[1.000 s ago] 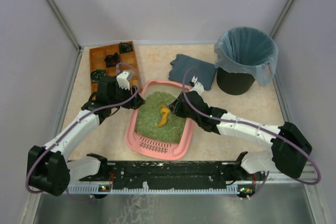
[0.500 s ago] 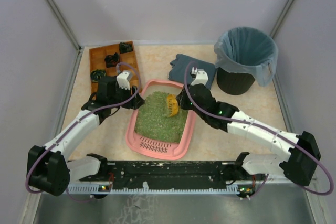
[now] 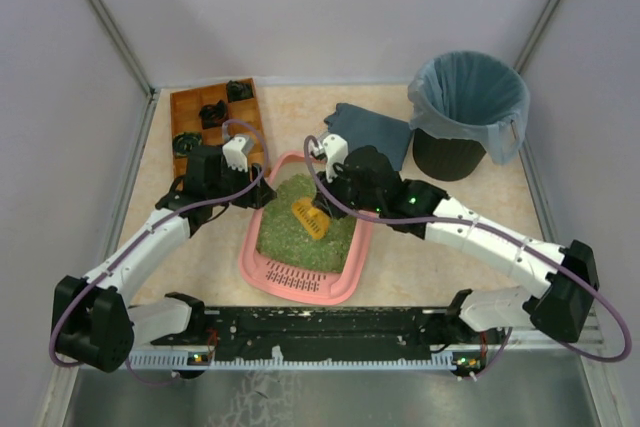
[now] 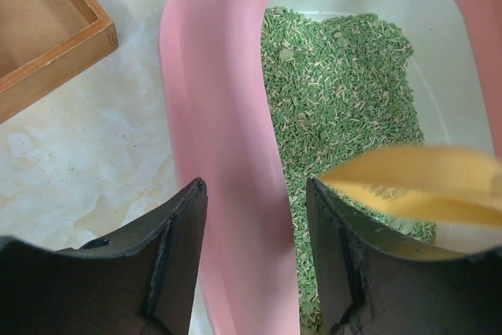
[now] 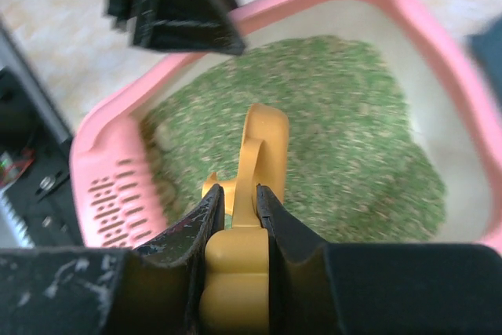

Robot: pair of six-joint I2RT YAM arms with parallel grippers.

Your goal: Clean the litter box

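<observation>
The pink litter box lies mid-table, green litter inside and its slotted grille at the near end. My left gripper sits astride the box's left rim, one finger outside and one inside, part open. My right gripper is over the box and shut on the handle of a yellow scoop. In the right wrist view the scoop points down at the litter, with the grille at lower left. The scoop's blade also shows in the left wrist view, just above the litter.
A brown wooden compartment tray holding dark items stands at the back left; its corner shows in the left wrist view. A folded grey cloth lies behind the box. A black bin with a blue-grey bag stands at the back right.
My right gripper has raised the scoop over the litter, the wrist turning. The left arm has not moved.
</observation>
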